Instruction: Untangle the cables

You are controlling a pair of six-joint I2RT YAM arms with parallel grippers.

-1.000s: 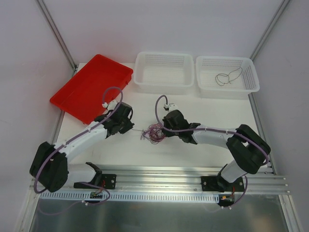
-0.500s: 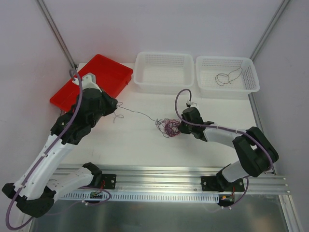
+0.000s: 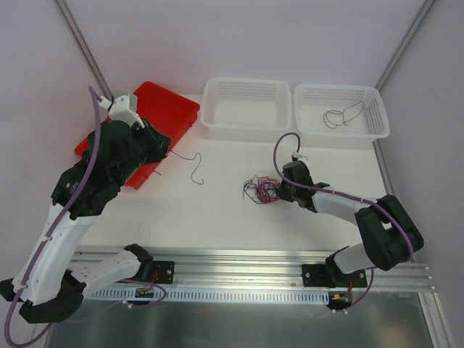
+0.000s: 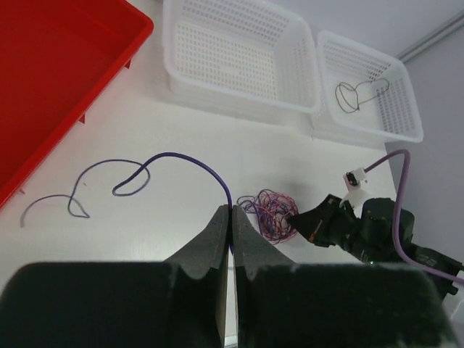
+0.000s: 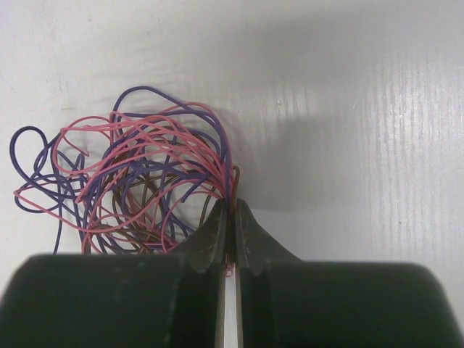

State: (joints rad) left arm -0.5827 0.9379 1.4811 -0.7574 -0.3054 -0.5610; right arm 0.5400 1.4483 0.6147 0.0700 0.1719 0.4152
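A tangle of thin purple, pink and dark cables lies on the white table right of centre. My right gripper is shut on its right edge. In the right wrist view the strands fan out left of the closed right gripper. My left gripper is raised near the red tray and is shut on one purple cable, which hangs apart from the tangle. In the left wrist view this cable arcs left from the closed left gripper.
A red tray lies at the back left. Two white baskets stand at the back: the middle one and the right one, which holds a black cable. An aluminium rail runs along the near edge.
My left arm has risen and swung back left toward the red tray, drawing the purple cable out of the tangle. My right gripper and the tangle have shifted right.
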